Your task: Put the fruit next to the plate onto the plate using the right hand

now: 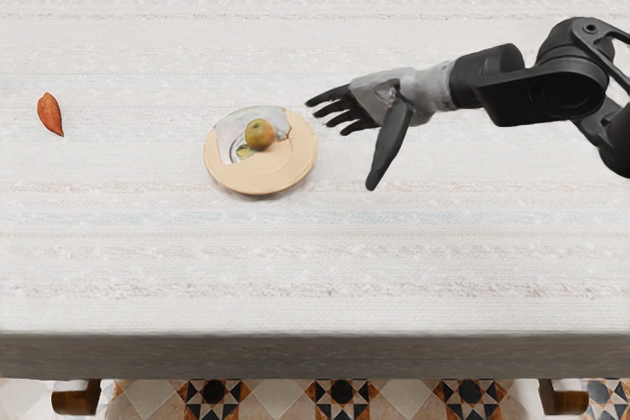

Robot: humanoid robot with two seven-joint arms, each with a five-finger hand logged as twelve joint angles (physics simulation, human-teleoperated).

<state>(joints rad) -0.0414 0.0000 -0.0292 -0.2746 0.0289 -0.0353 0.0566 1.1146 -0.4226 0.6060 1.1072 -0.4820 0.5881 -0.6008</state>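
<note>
- Fruit (260,133), round and yellow-green with a reddish blush, sits on the plate (285,166), toward its far part and inside the rim. None of it touches the table (315,263).
- Right hand (366,105) hangs just right of the plate and is open. Its fingers (330,105) are spread and point left toward the rim, one digit, seemingly the thumb, hangs downward, and it holds nothing.
- Deciding relation: the fruit lies left of the hand, beyond the plate's right rim. The fingertips are near that rim but apart from the fruit. The fruit is close to round, so no long axis matters.
- Right arm comes in from the picture's right edge. The left arm is out of view, so only the right is near.
- Judged from how things lie, the placing looks done. What is left is likely only to draw the hand off to the right.
- Possible slip: a drift leftward could nudge the rim or set the fruit rolling.
- Orange-red pointed thing (49,113) lies well apart from the plate, near the table's left edge, and seems to play no part.
</note>
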